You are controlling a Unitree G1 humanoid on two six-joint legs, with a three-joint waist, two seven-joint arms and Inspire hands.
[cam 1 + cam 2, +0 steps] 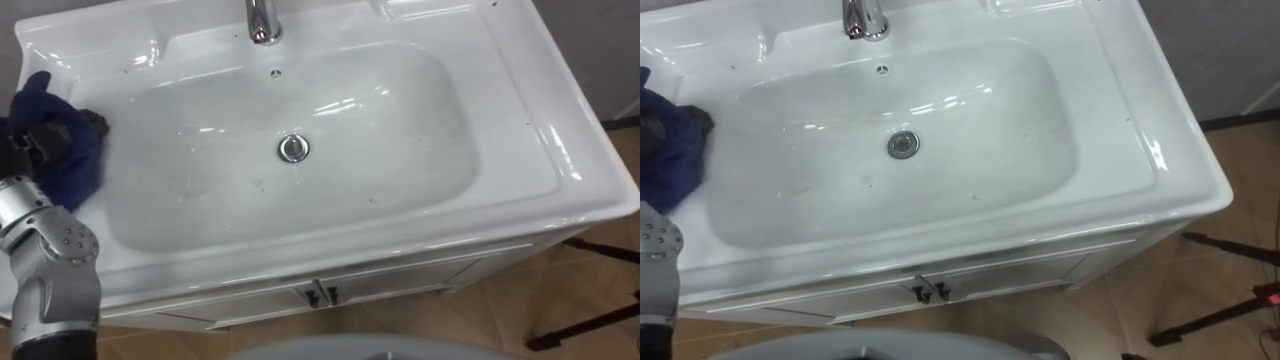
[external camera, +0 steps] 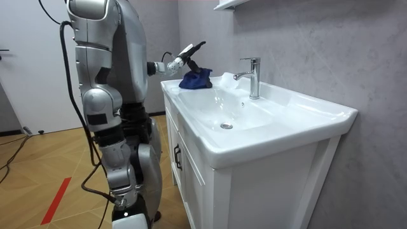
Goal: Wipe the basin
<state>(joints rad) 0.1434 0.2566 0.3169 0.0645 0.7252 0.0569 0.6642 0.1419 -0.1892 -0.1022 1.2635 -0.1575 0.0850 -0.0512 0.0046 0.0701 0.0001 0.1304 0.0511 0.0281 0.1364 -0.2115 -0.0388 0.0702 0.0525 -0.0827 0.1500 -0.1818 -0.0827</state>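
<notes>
On basin (image 1: 520, 150) left rim, blue cloth (image 1: 70, 172) bunched around left hand (image 1: 45, 140); fingers (image 1: 92, 122) half-hidden in folds, cannot tell grip.

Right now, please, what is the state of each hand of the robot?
Left hand: open, fingers look straight, on the blue cloth at the basin's left rim.
Right hand: cannot be told.

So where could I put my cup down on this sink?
The wide rim right of the bowl is bare, and the bowl around the drain too. Left rim is crowded: blue cloth and the left hand.
</notes>
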